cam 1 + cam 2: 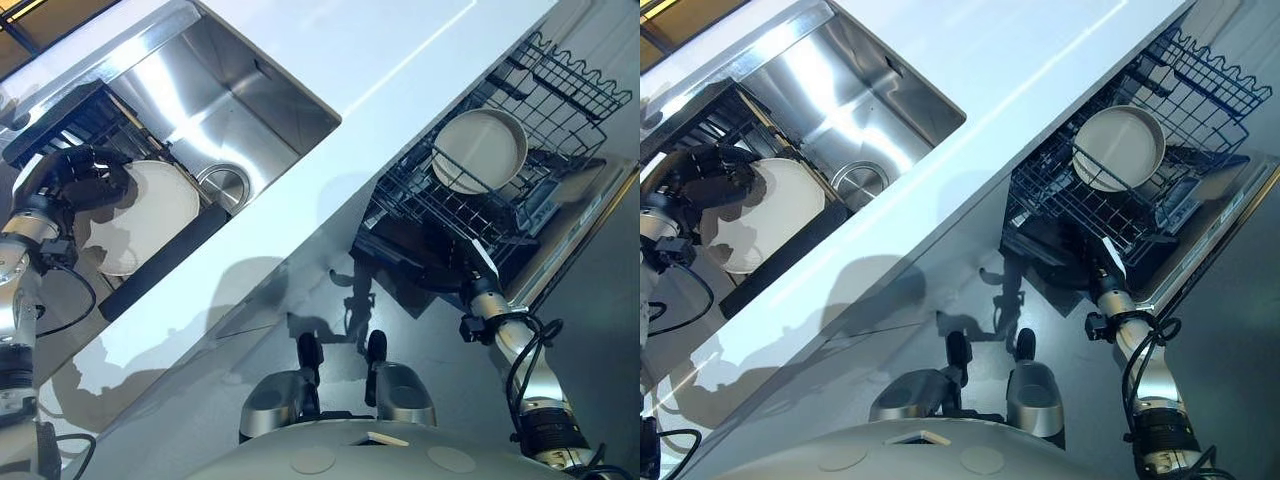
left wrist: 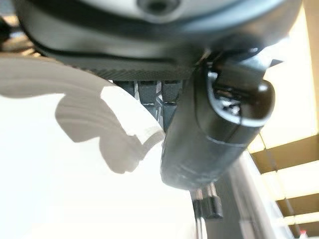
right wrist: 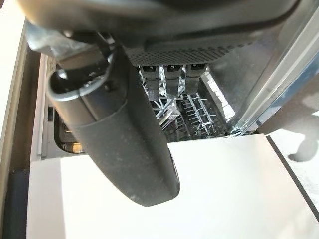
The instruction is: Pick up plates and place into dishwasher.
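Left hand at 9 o'clock, fingers curled over plate rim in drying rack. Right hand near dishwasher rack, fingers unclear. Risk: shallow rim grip slips, plate strikes sink.

Kitchen: stainless sink set in white surface, open dishwasher with wire rack holding a plate.

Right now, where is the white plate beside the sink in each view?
Left eye view: plate, left side, at the left hand.
Right eye view: left side, beside the sink.
Left wrist view: the white surface past the hand.
Shared landmark: the left hand on its rim.
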### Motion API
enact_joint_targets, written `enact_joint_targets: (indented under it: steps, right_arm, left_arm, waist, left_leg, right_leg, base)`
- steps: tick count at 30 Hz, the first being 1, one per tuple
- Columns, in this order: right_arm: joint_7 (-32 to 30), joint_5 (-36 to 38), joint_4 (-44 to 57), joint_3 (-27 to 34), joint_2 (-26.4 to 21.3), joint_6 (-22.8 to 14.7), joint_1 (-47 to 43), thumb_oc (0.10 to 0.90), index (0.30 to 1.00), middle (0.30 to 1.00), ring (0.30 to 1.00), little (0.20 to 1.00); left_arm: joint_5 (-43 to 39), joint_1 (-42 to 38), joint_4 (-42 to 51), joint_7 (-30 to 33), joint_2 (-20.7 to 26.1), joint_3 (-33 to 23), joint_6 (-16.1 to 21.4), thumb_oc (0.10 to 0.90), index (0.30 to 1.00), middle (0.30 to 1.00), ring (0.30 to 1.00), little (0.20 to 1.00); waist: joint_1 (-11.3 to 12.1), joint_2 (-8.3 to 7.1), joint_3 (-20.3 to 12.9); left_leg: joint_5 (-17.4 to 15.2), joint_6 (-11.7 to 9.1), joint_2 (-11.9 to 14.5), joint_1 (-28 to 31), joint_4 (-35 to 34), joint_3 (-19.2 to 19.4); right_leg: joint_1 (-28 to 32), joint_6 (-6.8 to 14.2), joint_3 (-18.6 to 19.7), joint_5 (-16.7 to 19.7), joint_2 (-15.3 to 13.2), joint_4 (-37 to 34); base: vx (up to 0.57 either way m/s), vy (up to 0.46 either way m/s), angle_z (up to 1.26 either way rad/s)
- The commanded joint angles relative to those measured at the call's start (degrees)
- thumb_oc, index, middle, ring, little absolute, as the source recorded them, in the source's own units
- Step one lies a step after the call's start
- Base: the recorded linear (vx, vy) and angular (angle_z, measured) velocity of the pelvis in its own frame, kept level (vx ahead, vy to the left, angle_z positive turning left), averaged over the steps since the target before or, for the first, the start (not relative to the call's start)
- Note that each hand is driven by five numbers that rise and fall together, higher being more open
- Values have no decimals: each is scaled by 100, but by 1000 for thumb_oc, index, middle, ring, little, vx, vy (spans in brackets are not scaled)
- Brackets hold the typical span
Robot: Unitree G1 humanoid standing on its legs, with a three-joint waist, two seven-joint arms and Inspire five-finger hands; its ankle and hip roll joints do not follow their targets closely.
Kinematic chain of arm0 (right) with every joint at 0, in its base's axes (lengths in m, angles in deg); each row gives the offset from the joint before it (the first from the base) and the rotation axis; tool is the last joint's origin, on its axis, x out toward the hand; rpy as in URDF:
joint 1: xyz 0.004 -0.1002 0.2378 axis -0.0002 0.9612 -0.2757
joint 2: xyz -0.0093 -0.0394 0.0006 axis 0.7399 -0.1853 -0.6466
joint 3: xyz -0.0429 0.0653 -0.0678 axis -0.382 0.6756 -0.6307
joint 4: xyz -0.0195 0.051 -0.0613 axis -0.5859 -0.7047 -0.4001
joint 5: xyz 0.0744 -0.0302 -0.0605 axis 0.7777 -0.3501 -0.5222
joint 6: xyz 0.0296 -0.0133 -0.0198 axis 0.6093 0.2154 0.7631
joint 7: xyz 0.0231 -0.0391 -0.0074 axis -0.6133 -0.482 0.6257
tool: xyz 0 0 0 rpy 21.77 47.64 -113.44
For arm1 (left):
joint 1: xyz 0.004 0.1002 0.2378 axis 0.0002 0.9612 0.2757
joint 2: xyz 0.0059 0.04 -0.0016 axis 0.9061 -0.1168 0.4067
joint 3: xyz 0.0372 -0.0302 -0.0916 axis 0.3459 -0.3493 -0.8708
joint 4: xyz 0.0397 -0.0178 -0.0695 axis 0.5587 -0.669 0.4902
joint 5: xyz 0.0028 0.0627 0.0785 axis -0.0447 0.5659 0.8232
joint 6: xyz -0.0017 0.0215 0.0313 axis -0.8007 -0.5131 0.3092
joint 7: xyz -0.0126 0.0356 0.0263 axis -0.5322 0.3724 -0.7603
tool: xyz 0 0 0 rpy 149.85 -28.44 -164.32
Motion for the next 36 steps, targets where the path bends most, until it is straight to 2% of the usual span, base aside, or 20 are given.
enact_joint_targets:
  steps: [1, 7, 10, 12, 13, 14, 16, 17, 20, 28, 33, 36]
  right_arm:
    - [12, 96, 214, 133, -87, -553, -214, 800, 900, 900, 900, 900]
    - [52, 283, 276, 24, -220, -465, -288, 800, 900, 900, 900, 900]
    - [50, 323, 305, -25, -248, -434, -294, 800, 900, 900, 900, 900]
    - [56, 327, 309, -48, -233, -432, -306, 800, 900, 900, 900, 900]
    - [36, 327, 316, -75, -234, -429, -316, 800, 900, 900, 900, 900]
    - [12, 335, 309, -107, -241, -439, -327, 800, 900, 900, 900, 900]
    - [38, 349, 312, -101, -246, -437, -331, 800, 900, 900, 900, 900]
    - [32, 367, 296, -97, -257, -427, -355, 800, 900, 900, 900, 900]
    - [14, 443, 330, -131, -339, -348, -423, 800, 900, 900, 900, 900]
    - [-58, 628, 342, -208, -556, -384, -421, 800, 900, 900, 900, 900]
    - [-18, 640, 313, -144, -567, -416, -449, 800, 900, 900, 900, 900]
    - [43, 650, 311, -105, -579, -414, -471, 800, 900, 900, 900, 900]
  left_arm:
    - [-667, 220, 1214, -937, 109, 241, 609, 287, 460, 460, 460, 387]
    - [-491, 229, 1082, -1202, 346, 433, 512, 276, 451, 451, 451, 376]
    - [-472, 235, 1088, -1204, 388, 456, 467, 298, 469, 469, 469, 398]
    - [-307, 234, 1039, -1112, 386, 419, 429, 449, 599, 599, 599, 549]
    - [-229, 241, 993, -1013, 376, 431, 462, 737, 846, 846, 846, 837]
    - [-42, 233, 934, -865, 362, 432, 388, 800, 900, 900, 900, 900]
    - [326, 228, 719, -696, 375, 389, 328, 800, 900, 900, 900, 900]
    - [754, 205, 577, -619, 368, 386, 343, 800, 900, 900, 900, 900]
    - [1305, 140, 65, -693, 568, 597, 564, 800, 900, 900, 900, 900]
    - [1400, -157, -270, -1075, 693, 1297, 546, 800, 900, 900, 900, 900]
    - [1347, -190, -128, -1027, 505, 1340, 355, 800, 900, 900, 900, 900]
    - [1410, -164, -148, -1053, 444, 1267, 373, 800, 900, 900, 900, 900]
  waist:
    - [34, 133, -789]
    - [54, 101, -875]
    - [69, 94, -915]
    - [73, 87, -931]
    - [75, 85, -936]
    - [74, 85, -941]
    - [59, 74, -958]
    - [62, 68, -963]
    - [44, 60, -939]
    - [-64, 21, -910]
    - [-116, 25, -888]
    - [-126, 27, -891]
  left_leg:
    - [-455, 311, -347, 2, 187, -5]
    - [-464, 318, -336, 122, 139, -150]
    - [-464, 305, -326, 167, 112, -212]
    - [-467, 290, -318, 199, 99, -245]
    - [-463, 283, -319, 208, 87, -268]
    - [-461, 274, -314, 219, 75, -283]
    - [-456, 253, -308, 235, 63, -291]
    - [-461, 249, -309, 237, 66, -312]
    - [-453, 234, -302, 233, 75, -319]
    - [-434, 215, -282, 236, 16, -227]
    - [-431, 206, -264, 244, 5, -157]
    - [-438, 198, -268, 248, 12, -129]
  right_leg:
    - [-752, 270, 28, -181, 158, 693]
    - [-511, 250, 47, -274, 279, 581]
    - [-381, 240, 31, -323, 327, 479]
    - [-290, 236, 21, -341, 357, 399]
    - [-249, 239, 12, -351, 373, 357]
    - [-216, 244, 5, -359, 389, 318]
    - [-150, 245, -1, -359, 407, 246]
    - [-113, 238, 8, -356, 419, 211]
    - [-44, 218, 3, -360, 440, 163]
    - [43, 214, 39, -309, 485, 12]
    - [82, 220, 68, -263, 492, -87]
    - [123, 221, 84, -244, 483, -124]
  base:
    - [-29, -96, 10]
    - [-6, -113, 11]
    - [4, -92, 8]
    - [4, -77, 2]
    - [0, -64, 2]
    - [3, -54, 3]
    - [9, -48, 5]
    - [6, -44, 11]
    - [-3, -42, 7]
    - [-6, -19, 1]
    - [-14, -3, -1]
    - [-10, 0, -1]
